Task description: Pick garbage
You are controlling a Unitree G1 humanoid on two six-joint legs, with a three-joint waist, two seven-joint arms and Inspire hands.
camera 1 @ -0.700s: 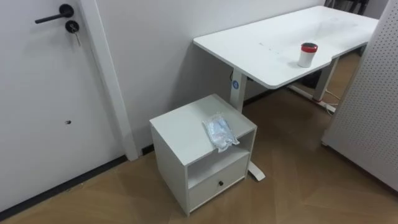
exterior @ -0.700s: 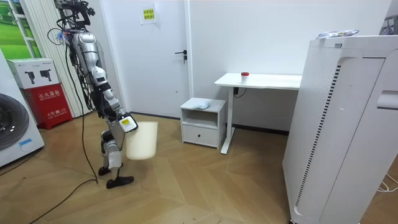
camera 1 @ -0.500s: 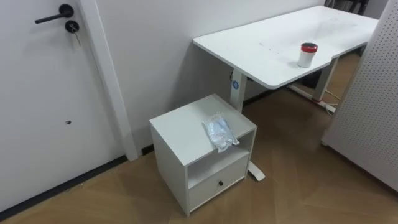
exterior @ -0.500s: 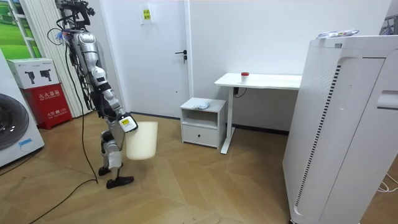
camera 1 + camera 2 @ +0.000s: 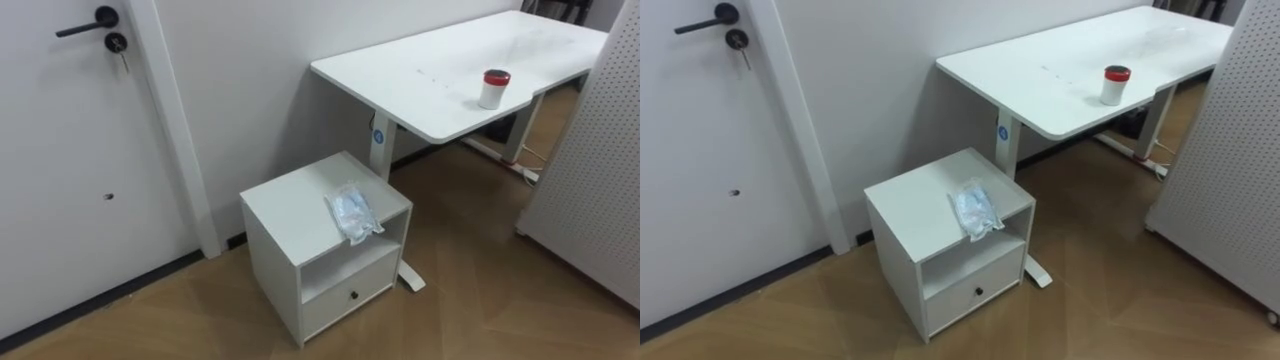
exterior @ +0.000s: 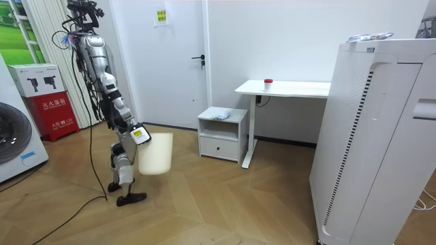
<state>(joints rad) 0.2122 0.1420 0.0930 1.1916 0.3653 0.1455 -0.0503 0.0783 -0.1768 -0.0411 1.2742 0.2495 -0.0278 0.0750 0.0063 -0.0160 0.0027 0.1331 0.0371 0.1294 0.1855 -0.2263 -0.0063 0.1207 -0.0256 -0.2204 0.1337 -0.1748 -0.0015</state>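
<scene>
My right hand (image 6: pixel 138 134) was at the bin (image 6: pixel 155 155); I couldn't tell its grip. The bag (image 5: pixel 353 212) lay on the cabinet (image 5: pixel 290 205), overhanging its front edge. The blue sticker (image 5: pixel 379 136) on the desk (image 5: pixel 430 90) leg was unreadable. Open floor (image 6: pixel 197 192) lay between us.

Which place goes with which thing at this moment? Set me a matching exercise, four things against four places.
Things:
1 plastic packet
2 red-lidded cup
3 white bin
4 black handle

Places:
A on the desk
B off the floor, before the robot
C on the door
D on the small cabinet

Pairs: 1-D; 2-A; 3-B; 4-C.
</scene>
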